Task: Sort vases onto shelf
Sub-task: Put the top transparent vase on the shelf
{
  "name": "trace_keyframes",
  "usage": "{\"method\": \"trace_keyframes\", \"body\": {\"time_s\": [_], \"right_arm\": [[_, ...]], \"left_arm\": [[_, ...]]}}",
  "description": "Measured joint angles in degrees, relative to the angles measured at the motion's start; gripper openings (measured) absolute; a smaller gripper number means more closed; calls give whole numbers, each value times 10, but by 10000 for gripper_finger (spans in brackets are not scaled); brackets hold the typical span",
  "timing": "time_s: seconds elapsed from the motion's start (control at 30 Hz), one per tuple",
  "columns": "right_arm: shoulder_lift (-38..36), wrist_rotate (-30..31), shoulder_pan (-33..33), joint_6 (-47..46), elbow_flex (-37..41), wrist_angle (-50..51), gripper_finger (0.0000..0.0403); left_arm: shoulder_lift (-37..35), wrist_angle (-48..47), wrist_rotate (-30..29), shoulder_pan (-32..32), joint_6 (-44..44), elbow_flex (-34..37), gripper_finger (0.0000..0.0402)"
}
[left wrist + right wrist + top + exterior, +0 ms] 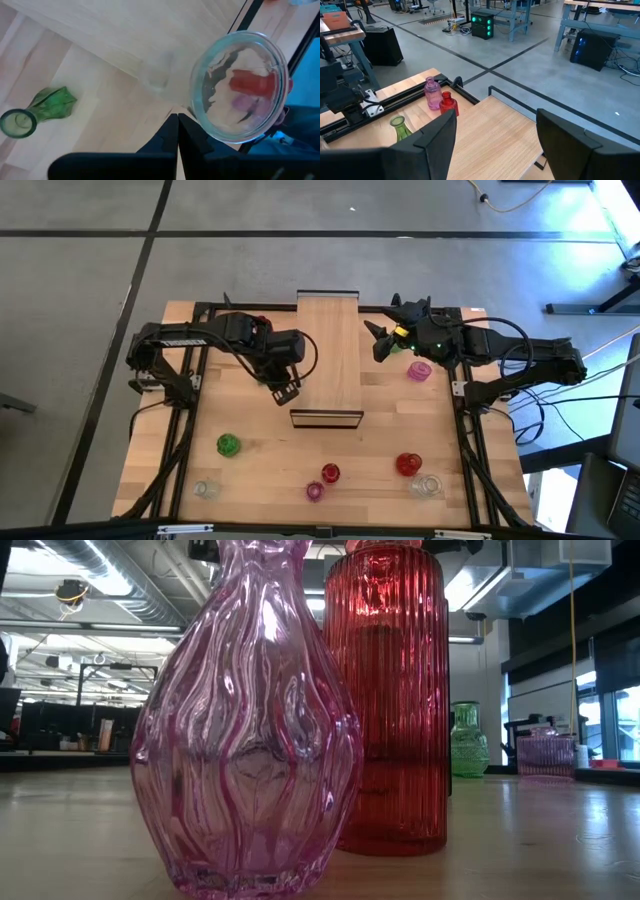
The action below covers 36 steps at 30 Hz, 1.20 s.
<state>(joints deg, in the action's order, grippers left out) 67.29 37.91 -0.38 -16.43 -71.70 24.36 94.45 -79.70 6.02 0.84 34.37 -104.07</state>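
Pressed close to the low camera, a pink vase (247, 730) waits unsorted on the table, while the left gripper (177, 131) — clamped on a clear vase's (240, 85) rim — hovers beside the shelf (329, 345), probably for placing; the right gripper (495, 135) gapes empty.

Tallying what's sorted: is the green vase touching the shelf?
Apart. The high view shows the green vase standing on the table, with bare wood between it and the shelf.
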Motion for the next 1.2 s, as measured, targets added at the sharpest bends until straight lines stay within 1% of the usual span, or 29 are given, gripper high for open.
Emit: {"method": "trace_keyframes", "body": {"time_s": [0.3, 0.53, 1.2], "right_arm": [[0, 0, 0, 0, 0, 0, 253], [0, 0, 0, 0, 0, 0, 253], [0, 0, 0, 0, 0, -2, 253]], "left_arm": [[0, 1, 3, 0, -5, 0, 0], [0, 32, 10, 0, -5, 0, 0], [0, 43, 17, 0, -14, 0, 0]]}}
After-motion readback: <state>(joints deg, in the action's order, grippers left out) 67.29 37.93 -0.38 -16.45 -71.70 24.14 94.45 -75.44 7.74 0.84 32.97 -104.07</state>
